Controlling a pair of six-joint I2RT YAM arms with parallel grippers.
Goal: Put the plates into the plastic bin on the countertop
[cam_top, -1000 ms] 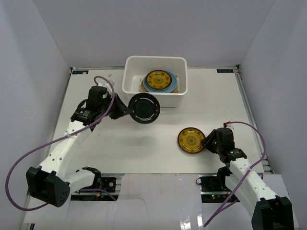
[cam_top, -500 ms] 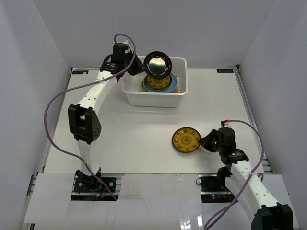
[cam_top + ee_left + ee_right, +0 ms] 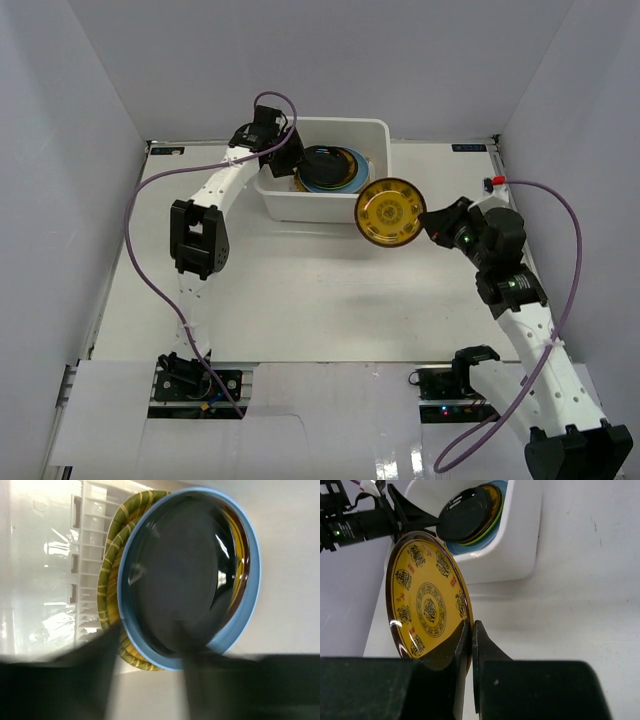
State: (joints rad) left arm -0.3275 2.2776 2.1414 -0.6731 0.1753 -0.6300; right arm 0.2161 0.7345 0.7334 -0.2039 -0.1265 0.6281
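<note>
No words or numbers can be read anywhere. The yellow patterned plate (image 3: 427, 605) bears dark ornamental medallions and small red square marks ringed around a central roundel, but none resolves into legible characters. The dark labels (image 3: 165, 151) at the far corners of the desk (image 3: 300, 290) are too small to read.

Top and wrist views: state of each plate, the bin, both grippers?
plastic bin: upright, holding stacked plates.
black plate: lying topmost in the plastic bin, ungripped.
left gripper: open above black plate.
yellow patterned plate: clamped at its rim, off the countertop.
right gripper: shut on yellow patterned plate.
</note>
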